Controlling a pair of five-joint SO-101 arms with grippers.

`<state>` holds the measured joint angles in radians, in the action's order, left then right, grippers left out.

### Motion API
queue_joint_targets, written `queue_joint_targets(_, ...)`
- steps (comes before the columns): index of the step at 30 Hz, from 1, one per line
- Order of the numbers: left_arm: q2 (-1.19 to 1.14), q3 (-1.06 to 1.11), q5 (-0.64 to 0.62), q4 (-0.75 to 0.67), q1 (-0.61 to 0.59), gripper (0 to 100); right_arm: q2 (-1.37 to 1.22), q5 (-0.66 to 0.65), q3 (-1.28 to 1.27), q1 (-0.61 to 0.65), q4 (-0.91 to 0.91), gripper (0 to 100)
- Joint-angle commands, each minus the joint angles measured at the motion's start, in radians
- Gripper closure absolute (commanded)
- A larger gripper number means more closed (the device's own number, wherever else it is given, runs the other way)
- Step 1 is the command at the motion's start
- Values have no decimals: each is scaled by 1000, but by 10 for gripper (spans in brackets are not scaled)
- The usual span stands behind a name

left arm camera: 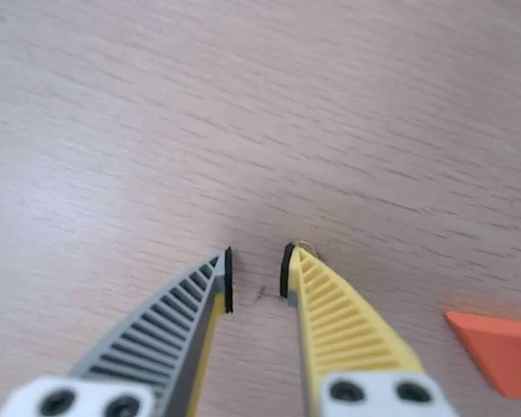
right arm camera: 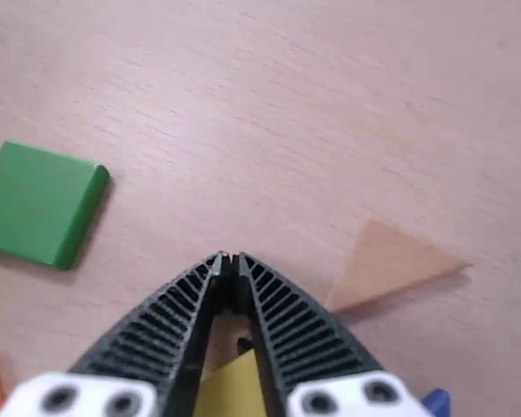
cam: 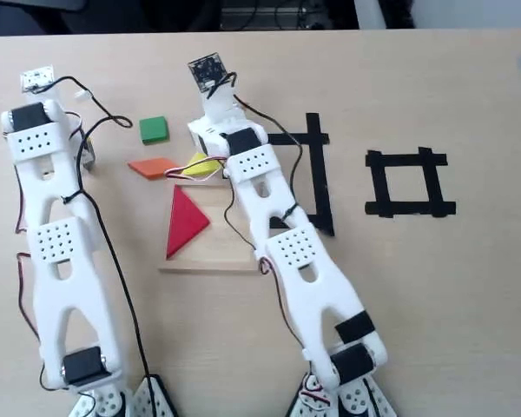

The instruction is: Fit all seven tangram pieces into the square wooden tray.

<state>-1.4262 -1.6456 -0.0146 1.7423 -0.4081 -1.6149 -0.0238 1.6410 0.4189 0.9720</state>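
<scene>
The square wooden tray [cam: 221, 250] lies mid-table with a red triangle [cam: 185, 221] in its left half. A yellow piece [cam: 203, 163] sits at the tray's far edge, under my right gripper [cam: 213, 132]. In the right wrist view that gripper [right arm camera: 230, 263] is shut, tips together, with the yellow piece [right arm camera: 228, 387] showing below between the finger bases. A green square [right arm camera: 39, 201] and a tan triangle [right arm camera: 389, 261] lie on the table beyond it. My left gripper [left arm camera: 257, 276] stands open over bare table, holding nothing, left of an orange piece [left arm camera: 501, 347].
The green square [cam: 154, 129] and orange piece [cam: 153, 167] lie between the two arms, beyond the tray. Two black tape squares [cam: 408, 184] mark the table on the right. A blue piece's corner [right arm camera: 434, 401] peeks beside the right gripper. Cables trail along both arms.
</scene>
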Motion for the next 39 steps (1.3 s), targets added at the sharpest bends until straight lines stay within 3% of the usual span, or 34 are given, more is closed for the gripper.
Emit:
queue_joint_targets(1, 5, -18, -5, 17, -1, 873, 44, -11, 31, -37, 28, 988)
queue_joint_targets(10, 5, -18, -3, 17, -1, 873, 87, -18, 31, -54, 178, 988)
queue_joint_targets(18, 5, -18, -5, 17, -2, 873, 145, -209, 31, -58, 313, 988)
queue_joint_targets(30, 5, -18, -5, 17, -2, 873, 349, -213, 31, -157, 560, 988)
queue_joint_targets(34, 5, -18, -5, 17, -2, 873, 367, -215, 31, -199, 545, 988)
queue_joint_targets(39, 5, -19, -5, 17, -1, 873, 343, -244, 24, -235, 361, 988)
